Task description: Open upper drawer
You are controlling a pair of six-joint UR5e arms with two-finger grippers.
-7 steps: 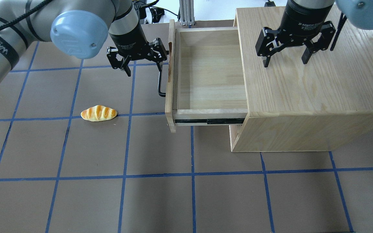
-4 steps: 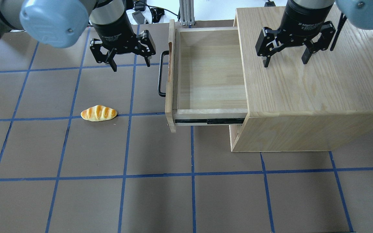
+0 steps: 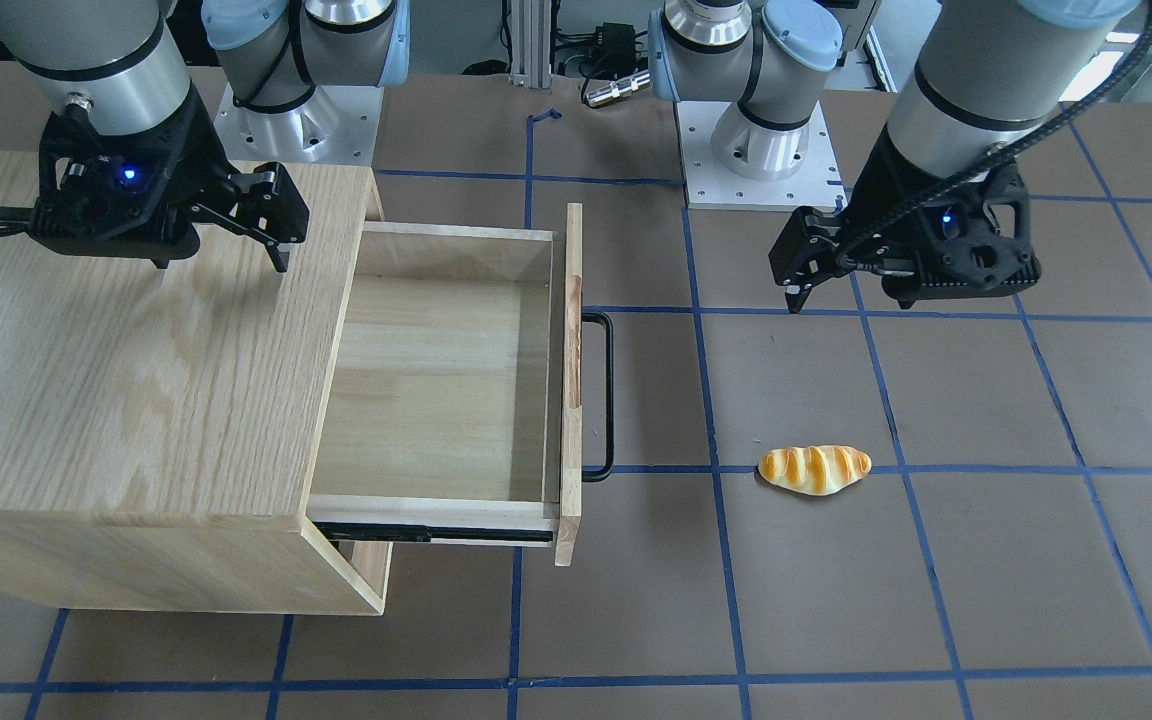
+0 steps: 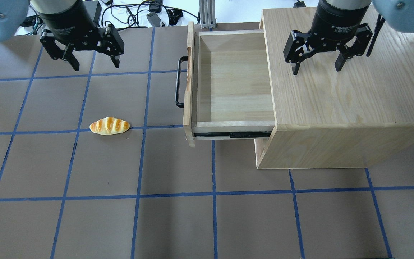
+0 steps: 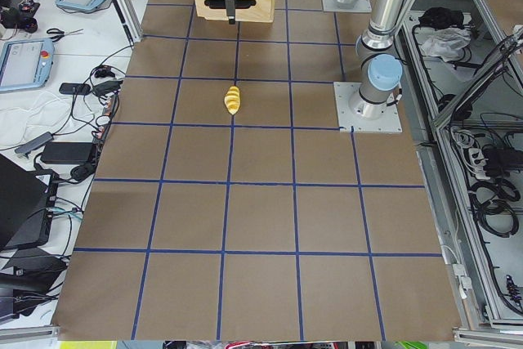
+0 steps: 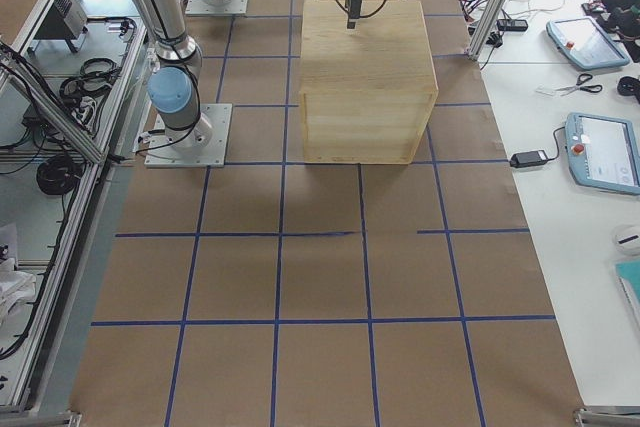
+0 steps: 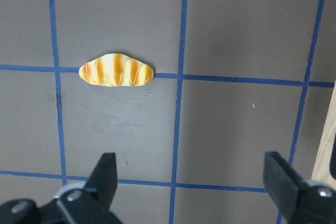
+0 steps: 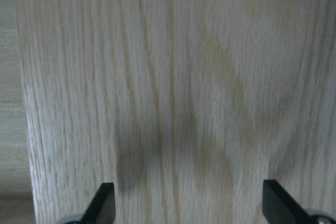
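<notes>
A large light-oak cabinet box (image 4: 354, 93) sits on the brown table mat crossed by blue tape lines (image 4: 102, 223), toward the robot's right. The wide, shallow light-oak upper drawer (image 4: 235, 90) stands pulled far out of it just under the top board, toward the robot's left, with its pale wooden floor open to view. The drawer's front panel carries a long black metal bar handle (image 4: 176, 86) on its outer face, and a black slide rail (image 4: 232, 135) shows along the drawer's near side. A small glossy golden toy bread roll with pale stripes (image 4: 109, 126) lies on a tape line, well apart from the handle on the open mat. The left gripper (image 4: 95, 64) hangs above the mat farther back, well apart from the handle, with its black fingers spread wide. In its wrist view the roll (image 7: 116, 70) lies ahead, off to the left. The right gripper (image 4: 317, 69) hovers over the cabinet's top board, its fingers likewise spread wide, with only oak grain beneath them. White lettering on its black body begins "2F Adaptive"; the rest I cannot make out. Grey handheld control screens (image 6: 603, 152) lie on white benches beside the table.
</notes>
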